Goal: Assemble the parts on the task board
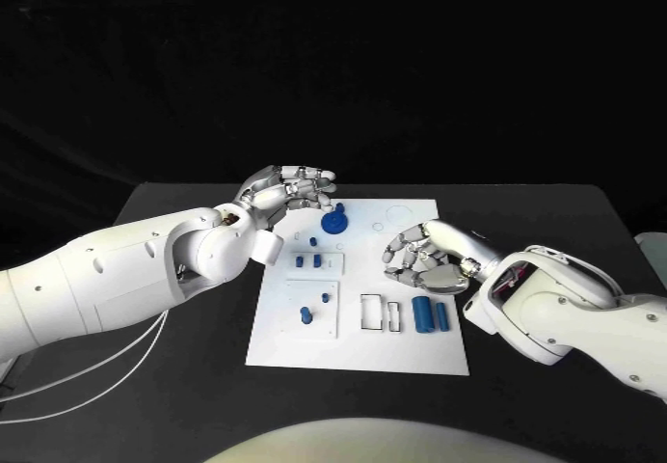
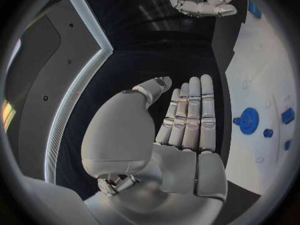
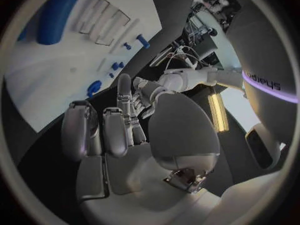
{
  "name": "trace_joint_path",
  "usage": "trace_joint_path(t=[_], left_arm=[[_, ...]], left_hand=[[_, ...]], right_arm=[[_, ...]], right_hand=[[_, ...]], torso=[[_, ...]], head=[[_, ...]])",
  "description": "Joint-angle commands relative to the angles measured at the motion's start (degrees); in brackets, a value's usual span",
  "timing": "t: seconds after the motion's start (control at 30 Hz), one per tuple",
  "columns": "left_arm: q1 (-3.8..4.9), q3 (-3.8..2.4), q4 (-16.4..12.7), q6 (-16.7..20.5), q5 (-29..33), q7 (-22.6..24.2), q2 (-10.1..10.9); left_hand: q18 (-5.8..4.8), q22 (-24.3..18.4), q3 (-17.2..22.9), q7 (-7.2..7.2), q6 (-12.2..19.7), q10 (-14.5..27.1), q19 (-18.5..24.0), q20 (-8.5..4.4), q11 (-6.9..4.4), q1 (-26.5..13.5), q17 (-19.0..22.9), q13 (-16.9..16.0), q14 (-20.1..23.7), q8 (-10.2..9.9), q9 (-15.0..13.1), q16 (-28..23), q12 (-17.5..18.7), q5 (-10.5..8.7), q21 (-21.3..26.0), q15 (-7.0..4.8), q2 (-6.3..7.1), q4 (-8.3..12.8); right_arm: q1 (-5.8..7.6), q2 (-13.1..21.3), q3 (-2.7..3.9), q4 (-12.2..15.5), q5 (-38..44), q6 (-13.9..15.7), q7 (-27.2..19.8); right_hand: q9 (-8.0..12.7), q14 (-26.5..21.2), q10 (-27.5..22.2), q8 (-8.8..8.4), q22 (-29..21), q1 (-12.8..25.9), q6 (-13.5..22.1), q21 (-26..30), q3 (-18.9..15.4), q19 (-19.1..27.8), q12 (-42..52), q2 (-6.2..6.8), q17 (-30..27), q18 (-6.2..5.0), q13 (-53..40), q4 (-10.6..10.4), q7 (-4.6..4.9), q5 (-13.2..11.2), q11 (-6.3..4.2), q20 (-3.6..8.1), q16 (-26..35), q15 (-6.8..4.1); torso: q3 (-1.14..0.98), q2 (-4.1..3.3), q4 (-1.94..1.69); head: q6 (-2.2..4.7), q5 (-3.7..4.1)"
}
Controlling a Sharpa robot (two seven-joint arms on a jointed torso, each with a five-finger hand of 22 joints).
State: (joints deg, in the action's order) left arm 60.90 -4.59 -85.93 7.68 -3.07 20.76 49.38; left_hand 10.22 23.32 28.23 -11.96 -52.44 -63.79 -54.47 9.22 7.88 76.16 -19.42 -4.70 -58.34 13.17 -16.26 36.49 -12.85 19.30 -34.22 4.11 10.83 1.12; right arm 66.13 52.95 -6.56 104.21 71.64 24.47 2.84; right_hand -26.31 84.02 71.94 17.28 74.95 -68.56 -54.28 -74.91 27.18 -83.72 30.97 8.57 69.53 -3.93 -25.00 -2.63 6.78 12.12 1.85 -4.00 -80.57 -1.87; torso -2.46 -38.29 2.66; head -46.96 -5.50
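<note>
1. Nearest the robot, the white task board lies on the black surface with its long axis running away from the robot. Its near part is bare.

2. A little farther in, two blue cylinders lie side by side on the board's right part, their long axes pointing away from the robot, parallel to the board's long edges. Just left of them sit two empty rectangular slots, upright in the same direction. On the left part, a raised white panel carries a small blue peg and a smaller one beside it.

3. The right robot hand hangs over the board's right edge, just beyond the cylinders. Its fingers are loosely curled, palm toward the board, with nothing in them; I read it as released.

4. Farther still, small blue pieces stand on a block near the board's left edge, and a blue gear sits at the far left part of the board, lying flat.

5. The left robot hand hovers at the far left corner, just beside the gear, fingers together and extended in its wrist view, grasping nothing.

6. Judgement: no part is in either hand, so this looks like an approach before a pick. The next move likely calls for one hand to descend onto a part: the right onto a cylinder, gripping across its short axis, or the left onto the gear.
</note>
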Motion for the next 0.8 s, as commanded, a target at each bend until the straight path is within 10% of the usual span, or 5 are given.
trace_joint_path(t=[0.03,0.27,0.8], left_arm=[[0.04,-0.05,-0.04,-1.04,-0.16,0.28,0.02],[-0.01,-0.03,0.06,-1.12,-0.16,0.29,0.06],[-0.08,-0.02,0.10,-1.19,-0.16,0.31,0.30]], left_hand=[[-0.03,-0.08,-0.36,-0.10,0.32,0.48,0.25,0.01,0.09,0.02,-0.13,-0.12,0.44,-0.37,0.07,-0.30,0.32,0.06,0.40,0.21,-0.48,0.13],[-0.03,-0.08,-0.36,-0.10,0.32,0.48,0.25,0.01,0.09,0.02,-0.13,-0.12,0.44,-0.37,0.07,-0.30,0.32,0.06,0.40,0.21,-0.48,0.13],[-0.03,-0.08,-0.36,-0.10,0.32,0.48,0.25,0.01,0.09,0.02,-0.13,-0.12,0.44,-0.37,0.07,-0.30,0.32,0.06,0.40,0.21,-0.48,0.13]], right_arm=[[0.03,2.61,-0.06,0.67,-9.94,-1.93,3.34],[-0.88,8.05,-0.24,3.32,-4.78,-2.95,10.07],[-4.47,9.39,-0.78,4.99,8.05,-4.06,18.54]], right_hand=[[-2.76,2.91,0.23,1.97,11.10,2.13,2.20,-3.45,-2.15,-1.74,17.94,0.24,3.02,1.50,-18.95,-2.12,-0.07,0.63,-0.03,0.00,-1.86,-0.26],[-5.02,3.67,5.77,3.62,12.75,3.36,3.23,-7.42,-5.40,-3.25,38.16,1.67,7.77,2.28,-41.42,-5.02,-0.09,-2.56,0.13,-0.07,-4.40,-0.17],[-6.07,3.62,5.28,4.17,13.00,5.08,3.85,-7.91,-10.45,-3.41,38.96,2.58,8.16,2.38,-43.34,-10.36,-0.29,-2.12,0.06,-0.01,-4.70,-0.22]], torso=[[-0.01,0.38,0.65],[-0.07,0.75,1.34],[0.15,0.85,1.38]], head=[[0.51,2.07],[0.31,4.07],[-0.32,5.14]])
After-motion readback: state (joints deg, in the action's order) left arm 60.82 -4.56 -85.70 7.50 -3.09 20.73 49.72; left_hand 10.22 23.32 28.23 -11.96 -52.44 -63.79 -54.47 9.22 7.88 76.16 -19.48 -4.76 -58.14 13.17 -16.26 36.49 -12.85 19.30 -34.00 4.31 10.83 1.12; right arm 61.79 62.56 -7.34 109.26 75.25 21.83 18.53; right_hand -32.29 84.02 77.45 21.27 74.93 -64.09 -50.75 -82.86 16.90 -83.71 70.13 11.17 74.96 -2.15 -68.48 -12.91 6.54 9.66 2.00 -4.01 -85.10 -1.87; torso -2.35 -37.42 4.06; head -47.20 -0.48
